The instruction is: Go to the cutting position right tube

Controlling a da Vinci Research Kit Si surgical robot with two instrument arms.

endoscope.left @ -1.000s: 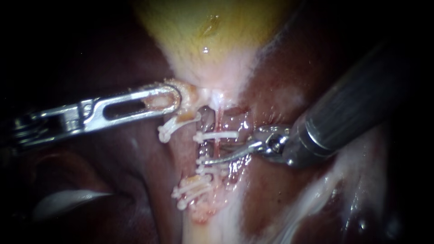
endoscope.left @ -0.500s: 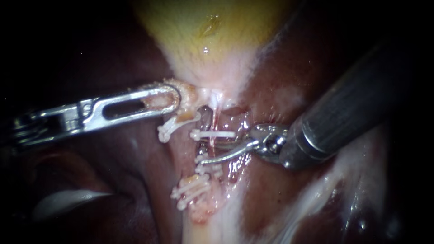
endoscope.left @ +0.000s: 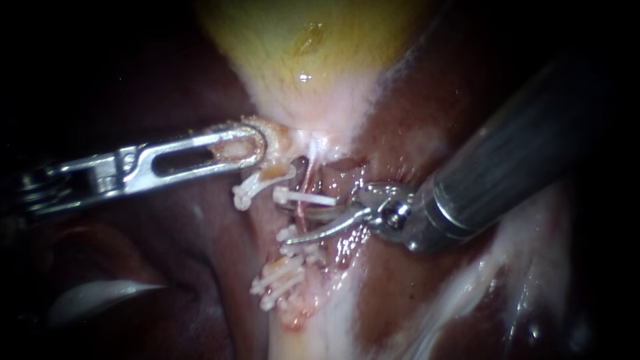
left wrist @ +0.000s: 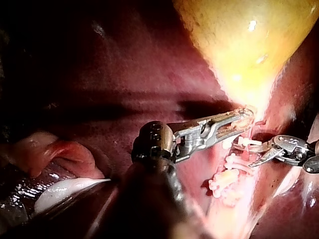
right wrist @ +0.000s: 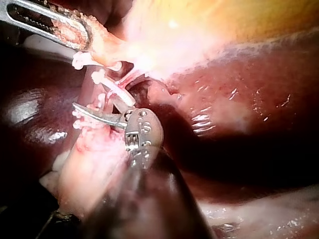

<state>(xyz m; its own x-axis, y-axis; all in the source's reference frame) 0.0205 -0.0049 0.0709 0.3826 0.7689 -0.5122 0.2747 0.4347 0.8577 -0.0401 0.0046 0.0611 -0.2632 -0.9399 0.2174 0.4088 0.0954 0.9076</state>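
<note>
Left instrument (endoscope.left: 241,145) is polished metal, gallbladder (endoscope.left: 307,60) and liver (endoscope.left: 407,287) glossy, clips (endoscope.left: 303,198) matt plastic.

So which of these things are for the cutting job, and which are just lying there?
For the job:
- right instrument, jaws open at the right tube
- clips on that tube
- left instrument, holding the gallbladder

Just there:
- liver
- other tube's clips

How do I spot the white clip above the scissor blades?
Follow the yellow gallbladder down its pale neck to the pink tube. One white clip crosses it above the right instrument's open blades. It lies alone; the other clips bunch below the blades or sit further left.
</note>
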